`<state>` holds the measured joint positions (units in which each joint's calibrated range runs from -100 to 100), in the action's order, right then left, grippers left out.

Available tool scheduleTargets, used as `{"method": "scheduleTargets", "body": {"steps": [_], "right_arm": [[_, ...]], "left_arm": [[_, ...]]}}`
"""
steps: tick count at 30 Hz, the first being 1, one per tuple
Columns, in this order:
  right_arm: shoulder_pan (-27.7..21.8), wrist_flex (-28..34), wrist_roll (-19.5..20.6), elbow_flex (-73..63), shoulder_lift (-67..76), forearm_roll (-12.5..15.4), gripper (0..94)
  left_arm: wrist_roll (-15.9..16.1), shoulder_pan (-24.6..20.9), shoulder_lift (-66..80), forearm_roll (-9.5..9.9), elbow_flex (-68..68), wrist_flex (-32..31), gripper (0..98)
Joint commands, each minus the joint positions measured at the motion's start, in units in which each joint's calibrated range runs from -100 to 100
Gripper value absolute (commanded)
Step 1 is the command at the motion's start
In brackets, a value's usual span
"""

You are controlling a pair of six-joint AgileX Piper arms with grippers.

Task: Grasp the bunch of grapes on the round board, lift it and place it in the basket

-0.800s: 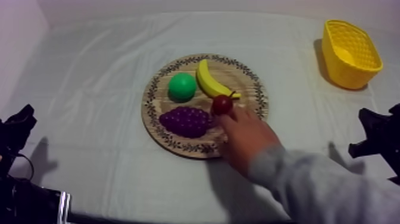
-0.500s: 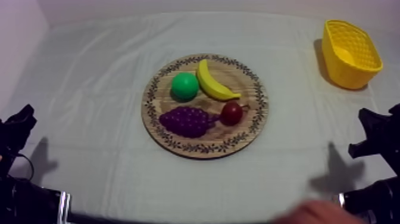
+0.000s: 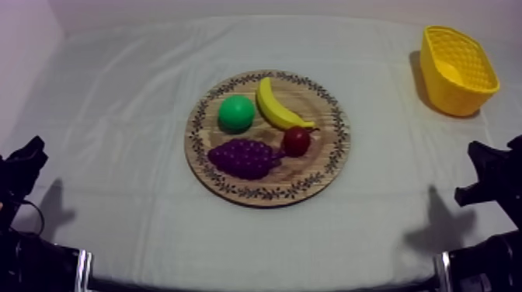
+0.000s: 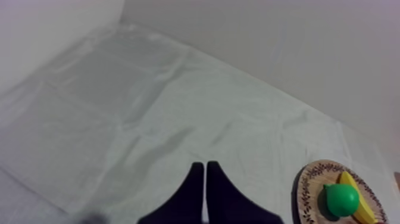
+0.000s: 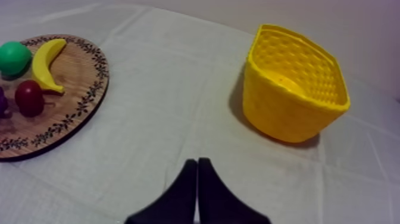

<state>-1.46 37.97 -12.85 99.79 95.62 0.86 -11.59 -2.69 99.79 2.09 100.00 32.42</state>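
Note:
The purple bunch of grapes [image 3: 243, 158] lies on the front left part of the round wooden board [image 3: 311, 169] at the table's middle, touching a small red fruit [image 3: 296, 141]. The yellow basket [image 3: 448, 95] stands at the far right, upright with nothing in it [image 5: 294, 95]. My left gripper [image 3: 26, 161] rests low at the left edge; its fingers lie together as a narrow wedge [image 4: 205, 174]. My right gripper [image 3: 486, 169] hangs well above the table at the right edge, also shut on nothing [image 5: 197, 168], with the board [image 5: 71, 116] and basket ahead of it.
A banana [image 3: 278, 107] and a round green pear [image 3: 236, 112] lie on the board's far half. In the left wrist view the pear [image 4: 341, 199] and board rim [image 4: 308, 184] sit far across bare cloth. Open cloth separates board and basket.
A person's hand that was at the small red fruit has drawn back off the table. The red fruit and the pear have shifted slightly. Both arms have stayed still.

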Motion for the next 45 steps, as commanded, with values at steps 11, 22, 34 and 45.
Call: {"method": "scheduleTargets", "body": {"steps": [11, 22, 34, 45], "right_arm": [[0.0, 0.0, 0.0, 0.0, 0.0, 0.0, 0.3], [0.0, 0.0, 0.0, 0.0, 0.0, 0.0, 0.3], [0.4, 0.3, 1.5, 0.0, 0.0, -0.1, 0.6], [3.6, -4.5, 9.3, -12.2, -13.2, -2.2, 1.1]], "left_arm": [[0.0, 0.0, 0.0, -0.01, 0.0, 0.0, 0.1], [0.0, 0.0, 0.0, -0.01, 0.0, 0.0, 0.1], [0.0, 0.0, 0.0, -0.01, 0.0, 0.0, 0.1], [0.0, 0.0, 0.0, -0.01, 0.0, 0.0, 0.1]]}}
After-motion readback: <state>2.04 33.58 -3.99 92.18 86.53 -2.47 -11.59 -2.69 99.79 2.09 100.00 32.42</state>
